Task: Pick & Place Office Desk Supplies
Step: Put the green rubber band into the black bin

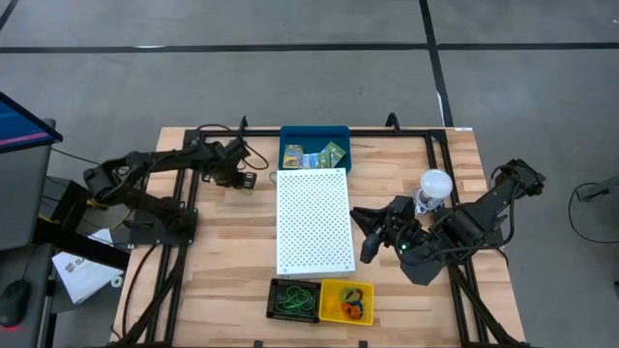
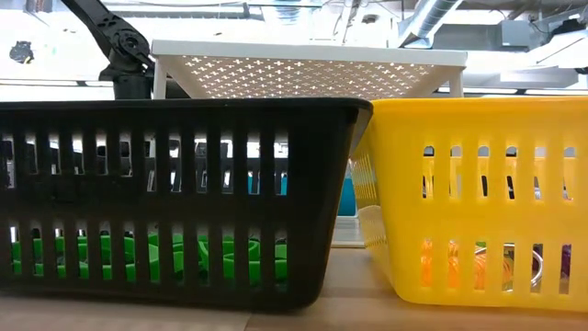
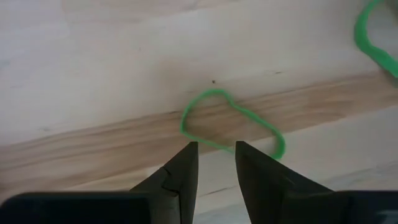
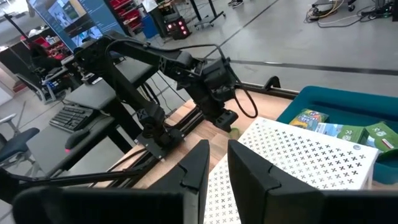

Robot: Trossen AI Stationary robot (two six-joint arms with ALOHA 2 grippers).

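Just ahead of the left gripper (image 3: 213, 157), one green rubber-band loop (image 3: 231, 119) is seen lying flat on the wooden table (image 1: 218, 242), with its near edge between the two fingertips, which stand slightly parted and hold nothing. A second green loop (image 3: 373, 38) is partly seen farther off to one side. Behind this gripper and to its side, one blue tray (image 1: 314, 150) is placed, in which three printed packets (image 1: 314, 157) can be counted. One white perforated board (image 1: 312, 221) is set between the two arms. The right gripper (image 1: 370, 235) is held above the table just beside that board, its fingers narrowly parted and empty; one white bulb-like object (image 1: 435, 184) is seen near it. Two baskets are placed at the table's front edge: a black basket (image 1: 293, 300) with green loops inside, and a yellow basket (image 1: 347, 302) with mixed coloured loops.
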